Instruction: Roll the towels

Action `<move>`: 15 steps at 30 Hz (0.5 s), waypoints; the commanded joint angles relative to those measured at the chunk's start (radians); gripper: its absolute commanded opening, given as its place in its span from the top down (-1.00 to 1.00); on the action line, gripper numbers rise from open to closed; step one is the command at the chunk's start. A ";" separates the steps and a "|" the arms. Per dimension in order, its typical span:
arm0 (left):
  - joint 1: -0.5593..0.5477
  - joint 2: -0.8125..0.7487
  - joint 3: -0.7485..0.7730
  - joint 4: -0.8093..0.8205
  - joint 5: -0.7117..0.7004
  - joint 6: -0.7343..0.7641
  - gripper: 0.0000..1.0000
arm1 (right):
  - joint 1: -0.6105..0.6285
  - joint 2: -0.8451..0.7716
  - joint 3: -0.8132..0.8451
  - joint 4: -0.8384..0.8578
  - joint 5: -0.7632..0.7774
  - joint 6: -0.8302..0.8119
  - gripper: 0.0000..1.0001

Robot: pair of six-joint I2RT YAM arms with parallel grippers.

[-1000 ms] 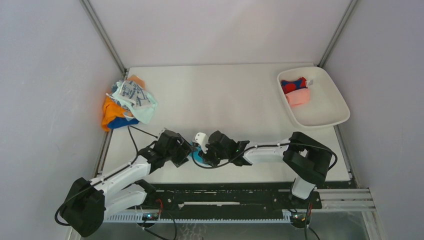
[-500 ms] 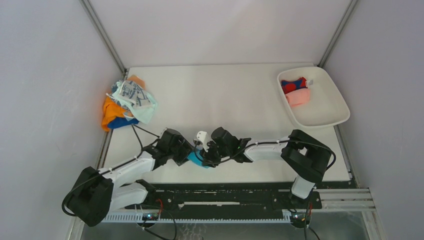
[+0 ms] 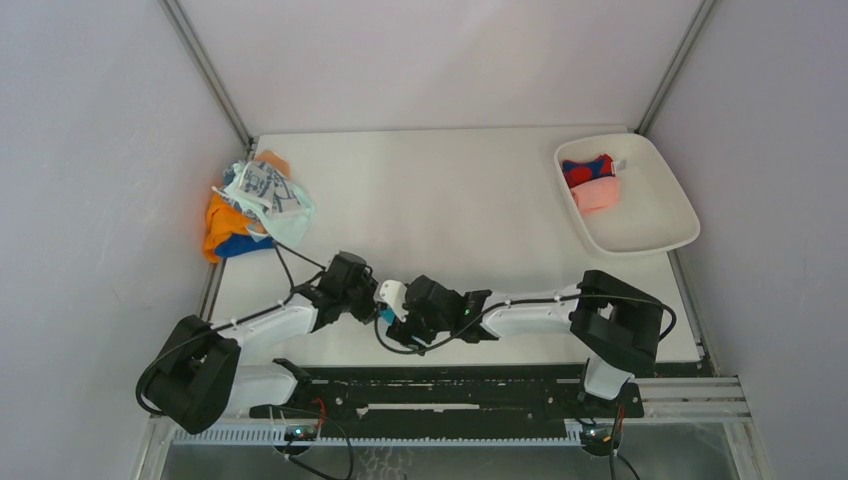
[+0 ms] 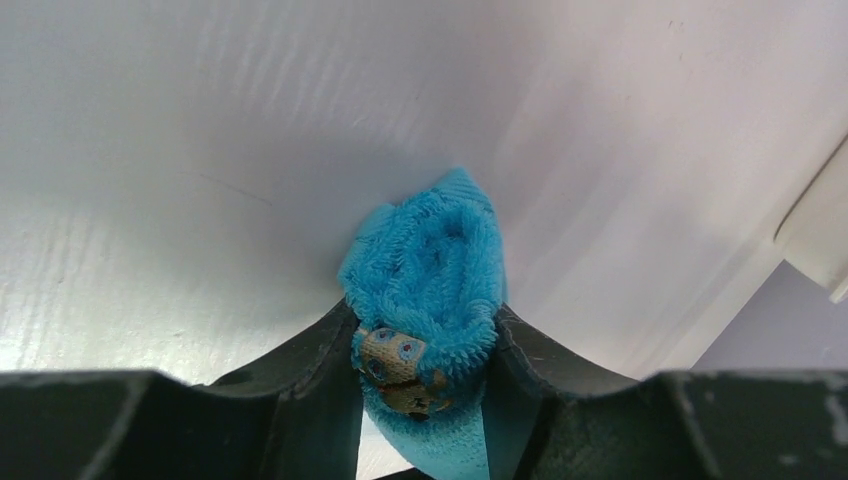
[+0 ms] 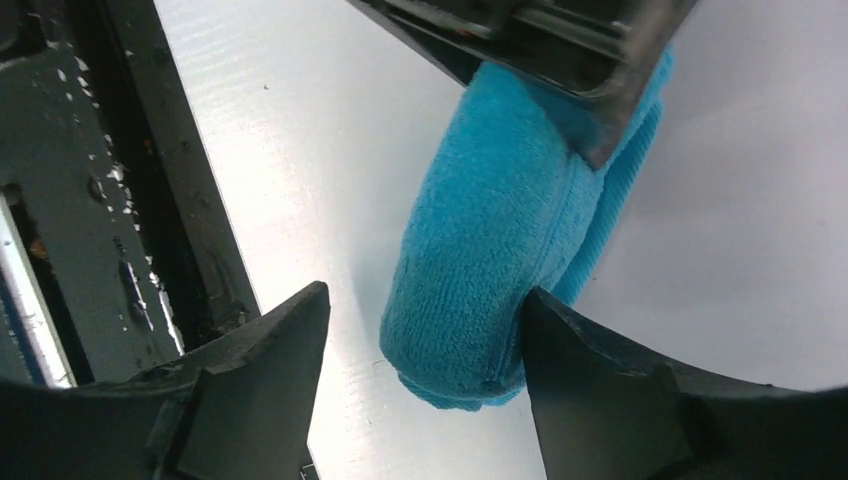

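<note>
A rolled blue towel (image 4: 435, 265) lies near the table's front edge, between both grippers; in the top view only a sliver of it (image 3: 386, 316) shows. My left gripper (image 4: 425, 345) is shut on one end of the roll, its jaws pressing both sides. My right gripper (image 5: 420, 330) is open around the other end (image 5: 490, 270); its right finger touches the roll and the left finger stands apart. From above, the left gripper (image 3: 372, 302) and right gripper (image 3: 400, 312) meet head to head.
A pile of unrolled towels (image 3: 255, 205) lies at the table's left edge. A white tray (image 3: 650, 225) at the back right holds a red-blue roll (image 3: 588, 169) and a pink roll (image 3: 597, 193). The black base rail (image 3: 450, 385) runs just in front of the grippers.
The right gripper has shifted slightly toward the front over the blue towel. The right gripper now covers most of the towel in the top view.
</note>
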 commanded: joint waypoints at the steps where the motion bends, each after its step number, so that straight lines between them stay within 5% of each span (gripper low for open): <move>1: -0.012 0.063 0.032 -0.117 0.012 0.076 0.15 | 0.079 -0.023 0.075 -0.108 0.263 -0.060 -0.39; 9: -0.024 0.070 0.065 -0.192 0.025 0.085 0.15 | 0.165 0.099 0.174 -0.129 0.508 -0.098 -0.46; 15: -0.032 0.080 0.073 -0.207 0.043 0.078 0.14 | 0.176 0.177 0.223 -0.138 0.552 -0.113 -0.45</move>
